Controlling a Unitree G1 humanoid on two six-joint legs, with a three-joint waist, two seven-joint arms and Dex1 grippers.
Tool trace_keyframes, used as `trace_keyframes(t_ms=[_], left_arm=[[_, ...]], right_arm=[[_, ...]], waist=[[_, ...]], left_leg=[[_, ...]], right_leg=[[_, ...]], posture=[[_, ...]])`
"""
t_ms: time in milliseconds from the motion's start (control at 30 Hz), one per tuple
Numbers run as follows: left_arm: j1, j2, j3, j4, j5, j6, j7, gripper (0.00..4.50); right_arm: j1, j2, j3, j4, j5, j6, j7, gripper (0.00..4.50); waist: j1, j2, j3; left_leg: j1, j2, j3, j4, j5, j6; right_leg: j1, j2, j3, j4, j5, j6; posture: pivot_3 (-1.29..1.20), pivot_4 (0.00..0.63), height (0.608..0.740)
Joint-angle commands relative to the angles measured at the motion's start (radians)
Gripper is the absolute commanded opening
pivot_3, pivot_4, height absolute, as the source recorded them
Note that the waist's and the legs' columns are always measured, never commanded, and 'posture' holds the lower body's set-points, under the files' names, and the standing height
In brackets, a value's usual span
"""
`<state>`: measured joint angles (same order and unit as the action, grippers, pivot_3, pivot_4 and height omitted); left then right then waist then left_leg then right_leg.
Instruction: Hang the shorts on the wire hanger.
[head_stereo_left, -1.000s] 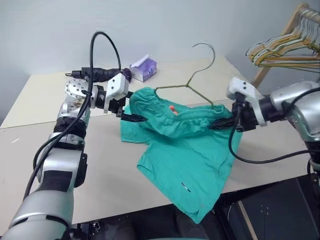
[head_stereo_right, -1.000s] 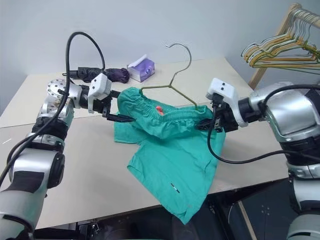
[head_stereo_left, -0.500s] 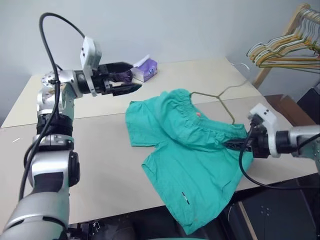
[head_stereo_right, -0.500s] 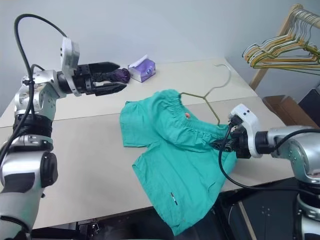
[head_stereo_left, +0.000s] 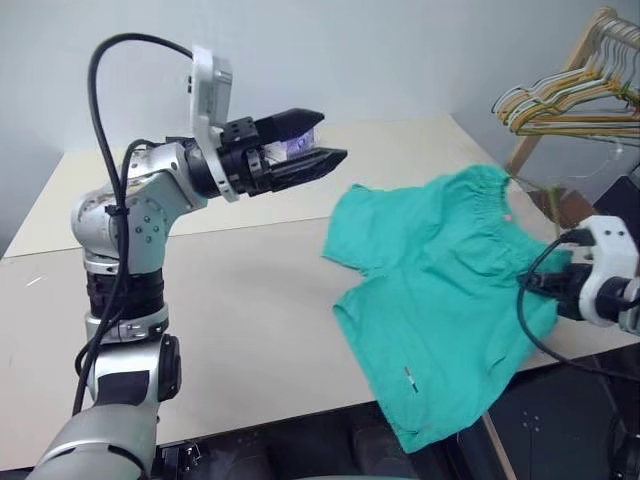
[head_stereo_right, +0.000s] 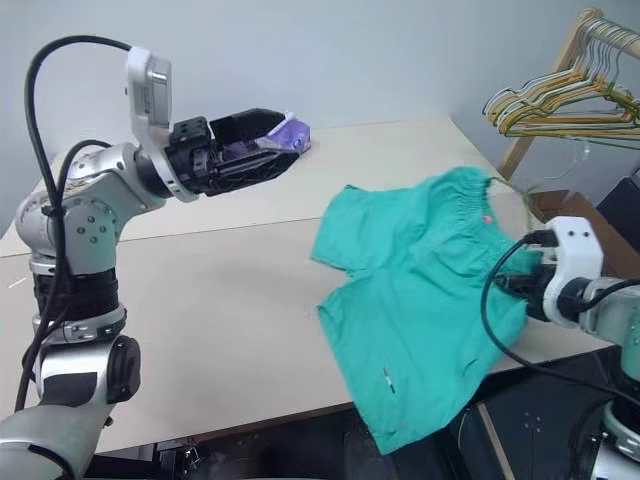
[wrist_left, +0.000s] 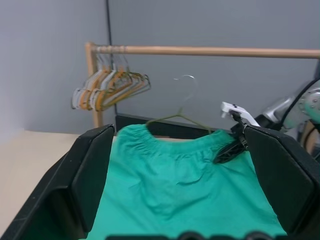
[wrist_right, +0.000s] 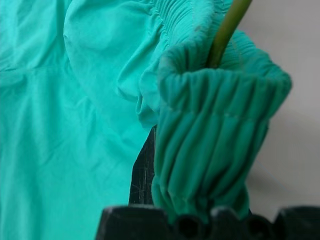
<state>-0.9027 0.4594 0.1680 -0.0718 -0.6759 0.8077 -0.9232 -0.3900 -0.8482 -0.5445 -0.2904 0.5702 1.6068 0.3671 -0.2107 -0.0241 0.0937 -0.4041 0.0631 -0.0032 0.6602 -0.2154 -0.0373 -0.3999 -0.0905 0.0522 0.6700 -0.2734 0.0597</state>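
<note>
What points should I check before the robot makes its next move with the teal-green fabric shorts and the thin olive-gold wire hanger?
1. Right gripper holds the teal-green fabric shorts at the gathered waistband: ok, shut on it.
2. Thin olive-gold wire hanger sits inside the waistband: ok, its wire comes out of the bunched waistband at the right gripper.
3. Left gripper is free: ok, open and raised above the beige table, apart from the shorts.
4. Shorts fully supported: not ok, one leg hangs over the table's front edge.
5. Hanger's far shoulder is covered by the waistband: cannot tell.
</note>
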Motion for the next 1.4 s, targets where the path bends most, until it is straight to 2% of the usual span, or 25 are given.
trace_keyframes(t_ms=[33,267,433,633,833,1033,1400], left_arm=[[-0.039,-0.01,0.028,-0.024,-0.03,-0.026,0.049,4.47],[-0.066,-0.032,0.041,-0.015,-0.067,-0.041,0.094,4.47],[-0.071,-0.043,0.031,-0.012,-0.078,-0.059,0.104,4.47],[-0.077,-0.046,0.03,-0.007,-0.088,-0.071,0.114,4.47],[-0.069,-0.038,0.025,-0.009,-0.086,-0.075,0.105,4.47],[-0.062,-0.03,0.017,-0.019,-0.085,-0.077,0.1,4.47],[-0.059,-0.016,0.008,-0.019,-0.085,-0.074,0.101,4.47]], right_arm=[[-0.092,-0.06,-0.059,0.071,0.023,0.008,-0.118,0.0],[-0.355,-0.136,-0.107,0.357,0.021,0.008,-0.371,0.0],[-0.486,-0.155,-0.123,0.487,0.013,0.008,-0.485,0.0],[-0.62,-0.138,-0.225,0.624,-0.107,0.008,-0.617,0.0],[-0.711,-0.124,-0.31,0.703,-0.265,-0.024,-0.663,0.0],[-0.748,-0.121,-0.387,0.81,-0.358,-0.085,-0.687,0.0],[-0.729,-0.128,-0.437,0.92,-0.405,-0.176,-0.685,0.0]], waist=[[-0.001,0.0,0.0],[0.001,0.001,0.0],[0.0,0.001,0.0],[0.002,0.004,0.0],[0.002,0.006,-0.001],[0.001,0.009,-0.003],[-0.001,0.009,-0.003]], left_leg=[[0.0,0.0,0.0,0.0,0.0,0.0],[0.0,-0.001,0.0,-0.001,-0.001,0.001],[0.0,-0.001,0.001,-0.001,-0.001,0.002],[0.001,-0.001,0.001,-0.001,-0.001,0.002],[0.0,-0.002,0.002,-0.001,-0.001,0.002],[0.001,-0.002,0.002,-0.002,-0.001,0.002],[0.002,-0.002,0.002,-0.002,-0.001,0.002]], right_leg=[[0.0,0.0,0.0,0.0,0.0,0.0],[0.002,0.0,0.001,-0.005,0.0,0.0],[0.003,0.0,0.001,-0.006,0.0,0.0],[0.003,-0.001,0.002,-0.006,0.0,0.0],[0.002,-0.001,0.002,-0.007,0.0,0.001],[0.003,-0.001,0.002,-0.007,0.0,0.001],[0.004,-0.001,0.003,-0.007,0.0,0.001]], posture=[[-0.21,0.06,0.74],[-0.21,0.06,0.74],[-0.22,0.056,0.74],[-0.21,0.051,0.74],[-0.21,0.044,0.74],[-0.2,0.04,0.74],[-0.2,0.039,0.74]])
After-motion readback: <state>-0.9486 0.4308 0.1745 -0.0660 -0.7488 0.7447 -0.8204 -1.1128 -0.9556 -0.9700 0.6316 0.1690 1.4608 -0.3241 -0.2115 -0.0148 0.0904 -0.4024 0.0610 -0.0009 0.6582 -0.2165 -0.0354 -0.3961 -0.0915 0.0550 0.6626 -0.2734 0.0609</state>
